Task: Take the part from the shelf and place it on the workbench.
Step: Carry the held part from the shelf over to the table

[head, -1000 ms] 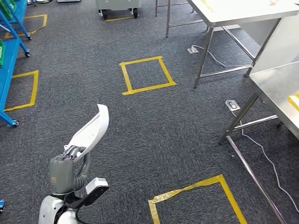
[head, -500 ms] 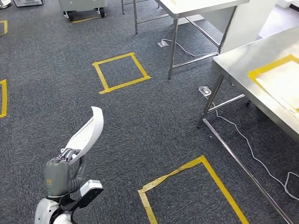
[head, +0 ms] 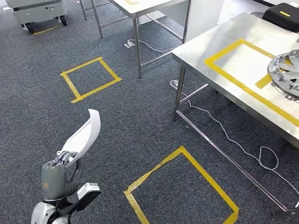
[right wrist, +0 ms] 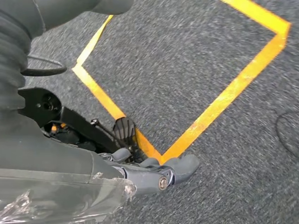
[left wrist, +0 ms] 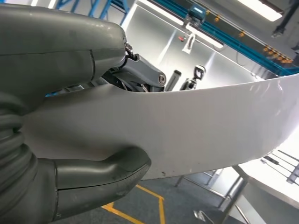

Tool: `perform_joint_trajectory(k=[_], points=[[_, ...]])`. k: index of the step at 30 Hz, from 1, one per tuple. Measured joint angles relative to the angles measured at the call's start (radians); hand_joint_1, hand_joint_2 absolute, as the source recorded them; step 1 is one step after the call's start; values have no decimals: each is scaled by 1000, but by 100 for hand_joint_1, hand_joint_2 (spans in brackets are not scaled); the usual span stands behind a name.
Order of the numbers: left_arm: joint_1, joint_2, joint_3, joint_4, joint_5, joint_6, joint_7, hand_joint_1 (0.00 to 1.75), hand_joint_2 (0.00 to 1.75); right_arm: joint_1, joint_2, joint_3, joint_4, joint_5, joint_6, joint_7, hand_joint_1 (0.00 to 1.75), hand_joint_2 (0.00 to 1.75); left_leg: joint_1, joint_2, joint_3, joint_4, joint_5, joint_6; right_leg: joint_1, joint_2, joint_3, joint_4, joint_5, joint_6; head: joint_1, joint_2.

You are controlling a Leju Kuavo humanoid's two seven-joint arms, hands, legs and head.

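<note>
White and curved, the part (head: 82, 136) sat clamped in my left hand (head: 54, 176), thumb under and fingers (left wrist: 141, 74) over it, held above grey carpet (head: 42, 107). My right hand (right wrist: 151, 172) hung empty, fingers extended, over yellow floor tape (right wrist: 225, 95). I saw the steel workbench (head: 225, 88) well apart, to the right.

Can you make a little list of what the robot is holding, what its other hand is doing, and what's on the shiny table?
held part: curved white part, sticking up and forward from the left hand
left hand: grips the white part at its lower end
right hand: right hand hangs over the carpet by a yellow tape line, holding nothing
workbench: shiny metal workbench on the right, with a yellow tape outline
on workbench: silver wheel cover and a black case
task state: part not yet on workbench
</note>
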Motion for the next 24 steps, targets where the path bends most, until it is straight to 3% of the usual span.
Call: perform_joint_trajectory(k=[2,3,5,7,9,10,12,13,15,16,18,19,21,22,24], points=[[-1,1,-1,0,-8,0,2,175,175,2,1,0,0,0,0,3,0,175,0,4,21,-36,-13,4,3,14,1,10,5,8,-1,0],[-2,1,-1,0,-14,0,4,175,175,5,1,0,0,0,-1,4,0,175,1,10,28,-45,-18,6,4,11,1,16,4,12,-1,0],[-1,0,-2,0,-28,0,8,175,175,8,1,0,0,-1,-1,4,0,175,4,26,46,-49,-22,13,7,-27,-16,56,-13,20,4,0],[2,0,-2,0,-42,0,13,175,175,6,2,0,0,-5,-1,4,0,175,5,45,64,-49,-33,15,5,-70,-83,170,-57,28,8,0],[5,1,-1,0,-53,0,16,175,175,6,3,0,0,-9,-2,4,0,175,7,64,87,-49,-53,11,-2,-84,-170,289,-93,38,8,0],[7,1,0,0,-59,0,16,175,175,7,3,0,0,-9,-2,4,0,175,9,73,102,-49,-65,8,-6,-88,-197,308,-95,43,8,0],[8,0,1,0,-69,0,13,175,175,13,3,0,0,-9,-3,4,0,175,14,91,141,-49,-96,-1,-14,-101,-199,238,-58,49,9,0],[8,0,2,0,-74,0,10,175,175,16,5,0,1,-9,-3,4,0,175,16,100,161,-49,-114,-7,-17,-122,-188,174,-8,50,10,0],[10,0,5,0,-81,0,2,175,175,15,9,0,2,-10,-3,5,0,175,17,119,196,-53,-151,-21,-14,-161,-169,86,75,42,7,0],[9,0,6,0,-85,0,-3,175,175,13,11,0,3,-11,-3,5,0,175,18,126,210,-59,-162,-30,-9,-167,-164,70,96,33,4,0],[3,-5,5,0,-93,0,-9,175,175,8,9,0,2,-16,0,5,0,175,26,132,218,-48,-150,-47,-1,-141,-148,64,81,15,0,0],[-3,-9,2,1,-101,0,-8,175,175,8,6,0,1,-17,5,6,0,175,30,123,198,-4,-124,-53,-2,-130,-136,57,73,7,-1,0],[-18,-17,-10,8,-122,0,8,175,175,8,-2,-1,0,-18,17,7,0,175,33,90,96,150,-80,-56,-4,-108,-102,41,55,-6,-3,0],[-25,-20,-19,14,-132,0,24,175,175,8,-7,-1,0,-18,24,10,0,175,34,73,33,227,-86,-56,-5,-97,-83,32,44,-9,-6,0],[-39,-24,-41,31,-145,0,69,175,175,9,-17,-5,0,-17,35,16,0,175,35,61,-73,302,-171,-58,-7,-68,-39,19,18,-12,-7,0]])
